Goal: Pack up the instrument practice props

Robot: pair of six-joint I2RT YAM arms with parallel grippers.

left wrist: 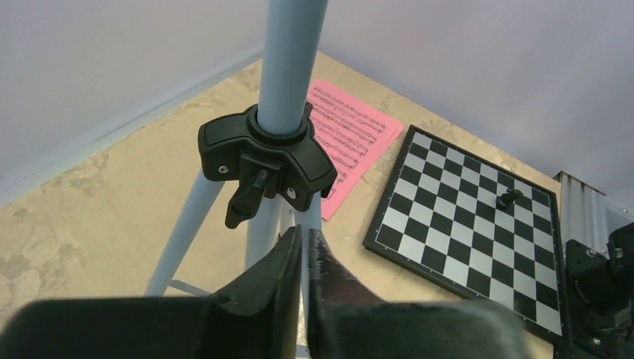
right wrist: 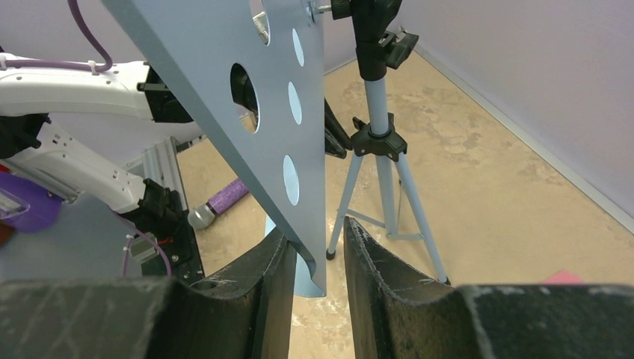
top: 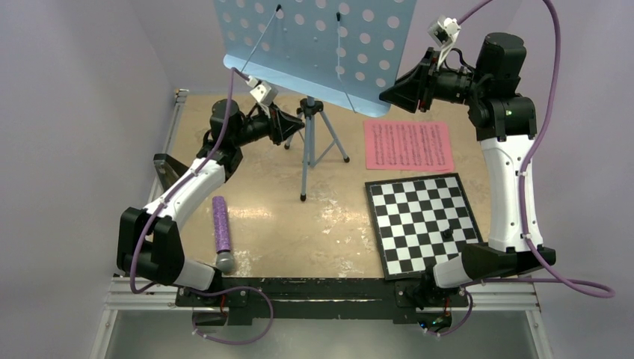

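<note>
- Two fingers of the left gripper [left wrist: 305, 243] are drawn to a thin slit, with nothing seen clamped, just below the black leg hub [left wrist: 265, 153] of the music stand [top: 314, 45].
- The right gripper [right wrist: 315, 233] is held partly open astride the lower corner of the stand's perforated desk.
- The stand is seen upright on its tripod, far on the table.
- Pink sheet-music pages [top: 408, 145] are laid flat to its right, just behind the checkered board [top: 422, 223].
- A purple microphone [top: 222, 228] is laid near the left arm.
</note>
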